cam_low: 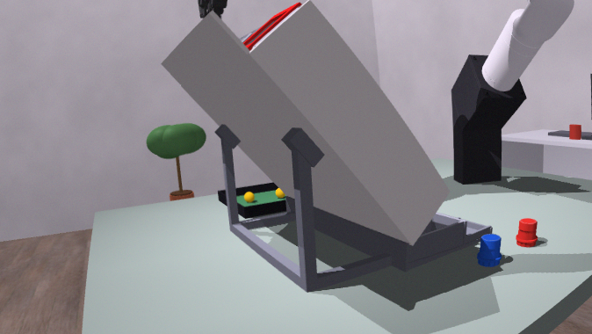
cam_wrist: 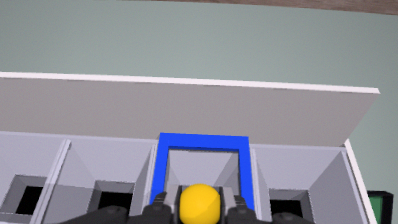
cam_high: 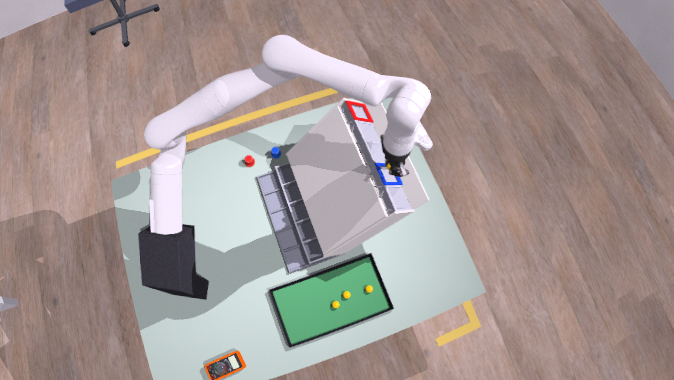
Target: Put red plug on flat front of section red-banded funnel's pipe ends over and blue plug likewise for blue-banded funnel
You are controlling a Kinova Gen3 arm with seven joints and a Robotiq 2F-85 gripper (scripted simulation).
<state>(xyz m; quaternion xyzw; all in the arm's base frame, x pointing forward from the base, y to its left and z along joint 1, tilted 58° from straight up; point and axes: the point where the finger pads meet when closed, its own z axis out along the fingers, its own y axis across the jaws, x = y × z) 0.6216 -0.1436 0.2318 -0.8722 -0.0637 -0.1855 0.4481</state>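
My gripper (cam_high: 398, 171) (cam_wrist: 200, 202) is shut on a yellow marble (cam_wrist: 200, 200) and holds it over the near part of the blue-banded funnel; the blue band (cam_high: 396, 183) (cam_wrist: 204, 141) surrounds the opening. The red band (cam_high: 356, 103) (cam_low: 287, 11) marks the funnel at the far end of the row. The red plug (cam_high: 249, 160) (cam_low: 527, 233) and blue plug (cam_high: 275, 152) (cam_low: 489, 250) stand upright on the table near the sections (cam_high: 268, 184) at the board's low end. Three yellow marbles (cam_high: 346, 295) lie in the green tray (cam_high: 310, 320). The pipes are hidden behind the grey cover (cam_high: 320, 145).
The tilted board rests on a grey stand (cam_low: 307, 246). A raised panel (cam_wrist: 190, 100) runs along the far side of the funnels. Unbanded funnels lie on both sides of the blue one. An orange multimeter (cam_high: 223, 366) lies near the table edge.
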